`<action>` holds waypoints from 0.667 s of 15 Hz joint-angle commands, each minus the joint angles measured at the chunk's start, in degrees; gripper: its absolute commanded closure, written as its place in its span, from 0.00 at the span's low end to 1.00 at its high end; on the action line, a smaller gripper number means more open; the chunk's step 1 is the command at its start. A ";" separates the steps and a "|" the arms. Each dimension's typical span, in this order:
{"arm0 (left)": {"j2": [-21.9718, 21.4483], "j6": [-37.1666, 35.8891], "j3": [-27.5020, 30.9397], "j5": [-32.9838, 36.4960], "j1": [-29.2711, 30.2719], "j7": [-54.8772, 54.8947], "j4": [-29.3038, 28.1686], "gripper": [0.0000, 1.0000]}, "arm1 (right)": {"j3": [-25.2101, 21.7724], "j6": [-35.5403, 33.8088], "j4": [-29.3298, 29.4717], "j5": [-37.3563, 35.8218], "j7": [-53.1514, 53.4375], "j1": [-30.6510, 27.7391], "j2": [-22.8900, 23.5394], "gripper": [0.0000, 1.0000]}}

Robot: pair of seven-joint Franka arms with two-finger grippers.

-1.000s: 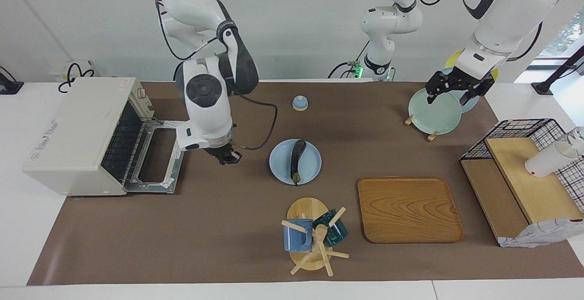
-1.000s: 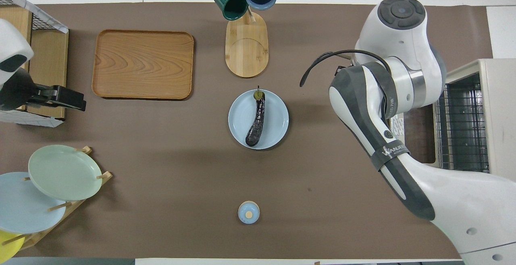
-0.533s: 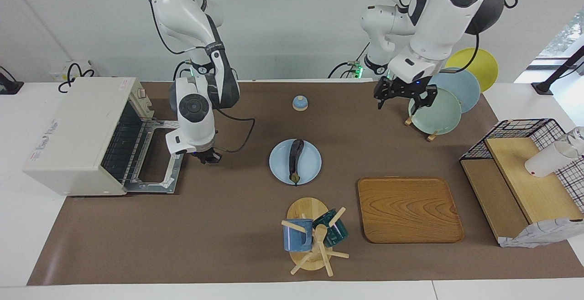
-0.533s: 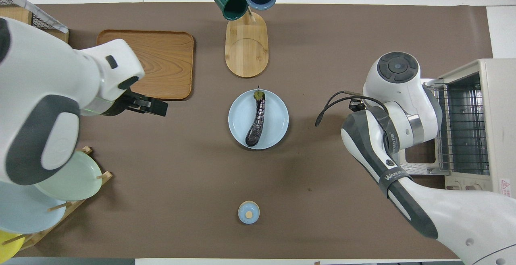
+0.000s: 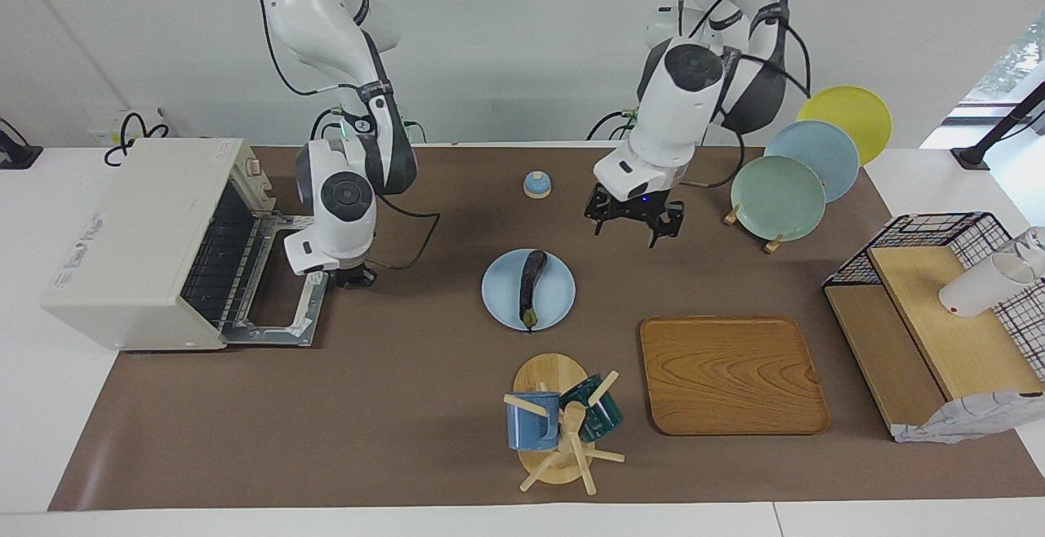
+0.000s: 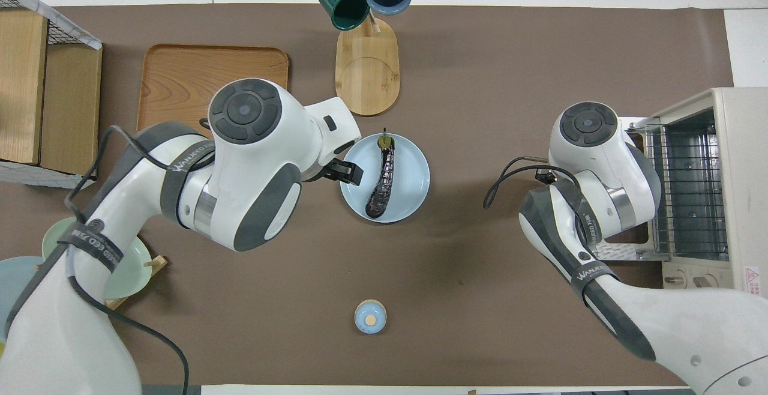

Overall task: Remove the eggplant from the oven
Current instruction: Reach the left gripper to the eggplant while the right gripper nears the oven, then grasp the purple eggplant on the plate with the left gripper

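The eggplant (image 5: 529,282) lies on a light blue plate (image 5: 500,296) at the middle of the mat, outside the oven; it also shows in the overhead view (image 6: 383,180) on the plate (image 6: 414,194). The off-white oven (image 5: 139,219) stands at the right arm's end with its door folded down and its wire rack bare; it also shows in the overhead view (image 6: 741,173). My right gripper (image 5: 356,278) hangs low beside the open door's edge. My left gripper (image 5: 633,228) is open and empty, raised over the mat beside the plate; in the overhead view only its dark tip (image 6: 343,173) shows at the plate's rim.
A small blue bell (image 5: 536,184) sits nearer the robots than the plate. A mug tree (image 5: 563,427) and a wooden tray (image 5: 731,374) lie farther out. A plate rack (image 5: 784,190) and a wire basket shelf (image 5: 939,292) with a white cup (image 5: 980,286) stand at the left arm's end.
My left arm has swung from the plate rack toward the eggplant's plate. My right gripper has come down to the mat beside the oven door. The eggplant has not moved.
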 commanded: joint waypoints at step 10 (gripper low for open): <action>10.10 11.27 1.07 -4.32 -9.04 -6.12 0.95 0.00 | 0.69 -5.54 3.84 -15.34 -2.61 -2.08 -2.40 1.00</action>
